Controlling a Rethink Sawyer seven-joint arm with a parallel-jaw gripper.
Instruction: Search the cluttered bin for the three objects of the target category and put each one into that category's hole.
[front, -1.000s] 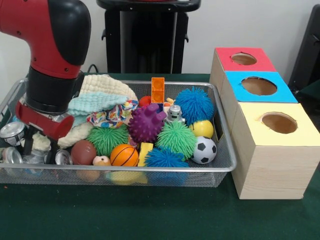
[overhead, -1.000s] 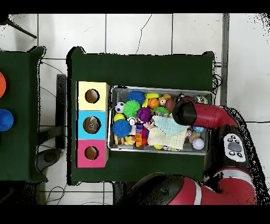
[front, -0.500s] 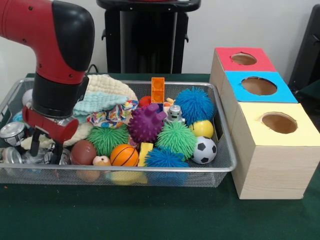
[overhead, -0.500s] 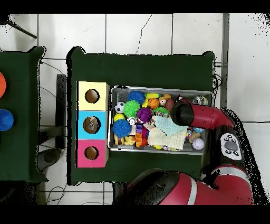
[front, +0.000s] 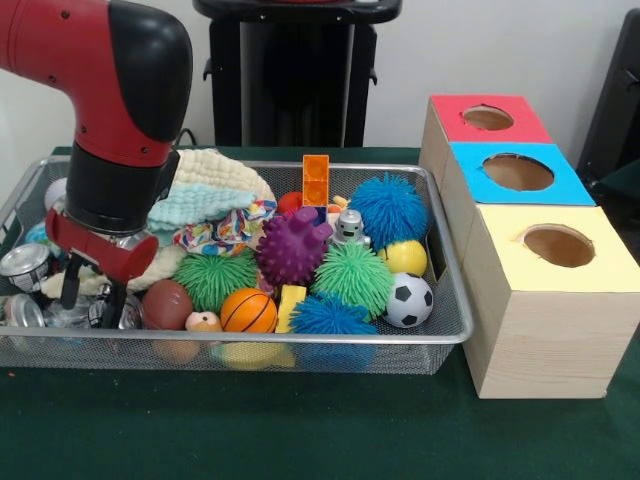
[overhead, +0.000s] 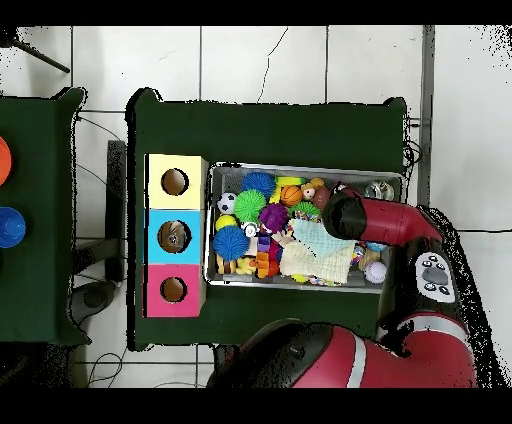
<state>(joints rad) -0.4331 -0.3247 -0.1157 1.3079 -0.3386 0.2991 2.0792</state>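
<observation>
A wire mesh bin (front: 300, 342) holds mixed clutter. Silver cans (front: 22, 266) lie at its left end, with another can (front: 128, 314) by the front rim. Folded cloths (front: 205, 190) are piled behind them. Spiky balls, a purple one (front: 292, 247) among them, a football (front: 166, 303), a basketball (front: 248, 310) and a soccer ball (front: 409, 300) fill the middle and right. My gripper (front: 90, 292) is low in the left end among the cans, its fingers (front: 70, 285) apart with nothing clearly held. In the overhead view the arm (overhead: 350, 214) hides it.
Three wooden boxes with round holes stand beside the bin: red top (front: 487, 118), blue top (front: 517, 172), yellow top (front: 558, 245). An orange block (front: 316, 180) stands upright in the bin's back. Green cloth covers the table (front: 300, 430).
The gripper shifted a little to the right and slightly down within the bin's left end. The objects have not visibly moved.
</observation>
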